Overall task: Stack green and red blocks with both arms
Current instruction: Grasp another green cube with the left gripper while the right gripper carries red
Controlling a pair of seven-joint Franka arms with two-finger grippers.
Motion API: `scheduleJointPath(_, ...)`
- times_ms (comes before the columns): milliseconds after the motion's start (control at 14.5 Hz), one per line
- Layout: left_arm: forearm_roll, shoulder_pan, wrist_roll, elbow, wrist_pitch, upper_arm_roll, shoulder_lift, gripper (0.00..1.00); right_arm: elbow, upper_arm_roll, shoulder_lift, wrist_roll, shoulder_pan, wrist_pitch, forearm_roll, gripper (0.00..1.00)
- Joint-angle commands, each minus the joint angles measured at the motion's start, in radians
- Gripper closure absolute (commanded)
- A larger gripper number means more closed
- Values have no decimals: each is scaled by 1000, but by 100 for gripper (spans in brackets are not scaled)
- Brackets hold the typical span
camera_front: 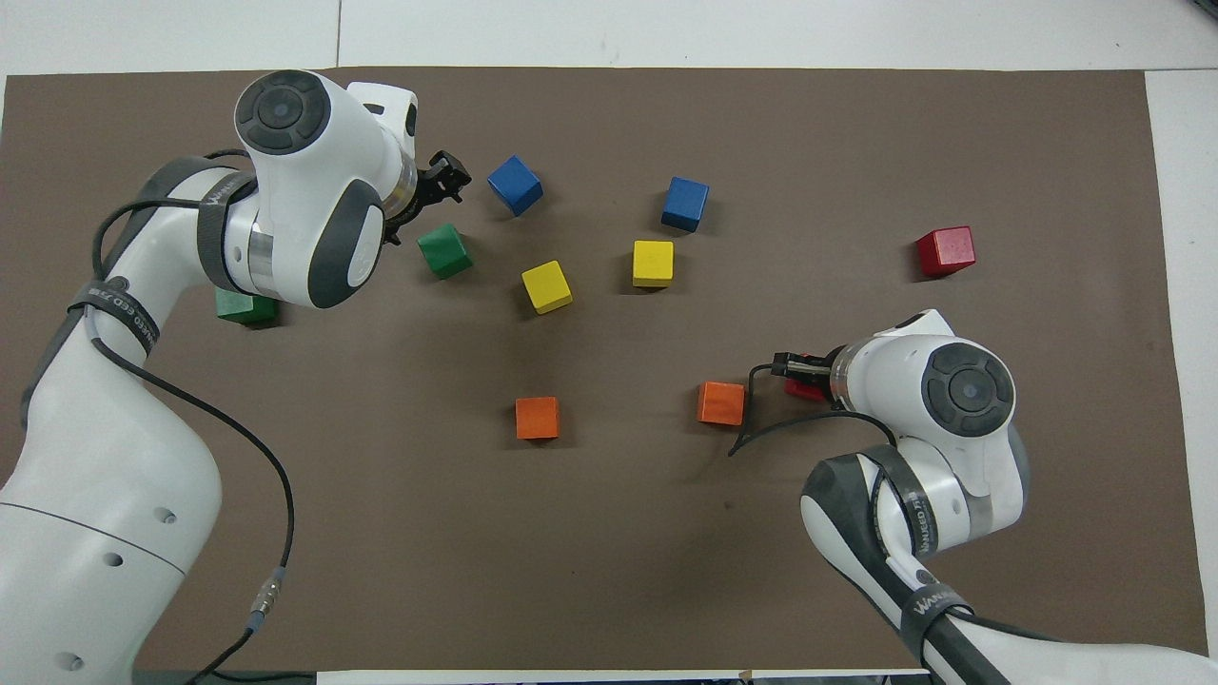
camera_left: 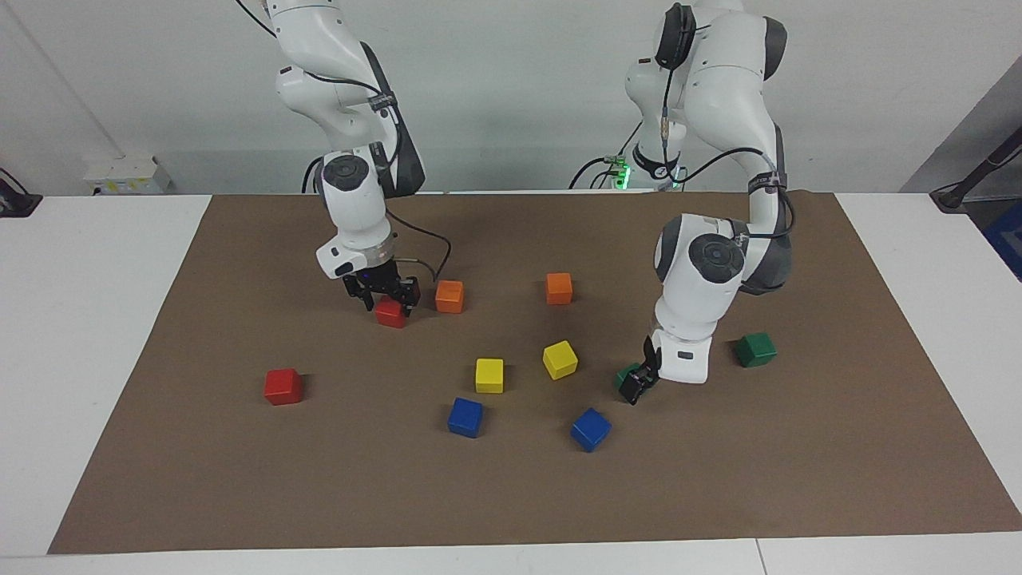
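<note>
Two dark green cubes and two bright red cubes are set on a brown mat covering the tabletop, none yet stacked. One red cube (camera_left: 391,312) lies toward the right arm's end, just beside an orange cube (camera_left: 449,296), and is bracketed by the right end effector (camera_left: 385,297), whose fingers are seen either side of it; whether it is already pinched cannot be told, and the cube sits on the mat. The second red cube (camera_left: 283,386) lies farther from the robots, well apart and untouched.

Toward the left arm's end, one green cube (camera_left: 631,378) is mostly hidden in the facing view by the left end effector (camera_left: 636,384), which is held spread and well above the table; in the overhead view that cube (camera_front: 444,250) is seen just beside the fingers, on their robot-facing side. The other green cube (camera_left: 755,350) rests free, closer to the left arm's end of the mat. Each colour pair is thus nearest its own arm.

Two yellow cubes (camera_left: 489,375), two blue cubes (camera_left: 465,417) and another orange one (camera_left: 559,288) are scattered between
</note>
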Motion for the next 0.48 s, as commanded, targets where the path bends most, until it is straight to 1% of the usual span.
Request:
scheduleJointPath(0,43,-16,-26,-79,82,14,-20,0,-18,1,0,-27,-10,33,11,86)
scheduleJointPath(69,46,-16,-24,-105,104,14,-26,0,-18,2,0,-23,-10,33,11,100)
scheduleJointPath(138,54,-21,-23,-124,113,14,-31,0,-18,2,0,-18,-9,33,11,100)
scheduleJointPath(275,58,-34,-24,-129,117,14,-31,0,-13,1,2,-21,-4,30,11,100)
scheduleJointPath(413,58,-44,-24,-147,129,14,-31,0,34,-1,11,-41,-13,3,7,100)
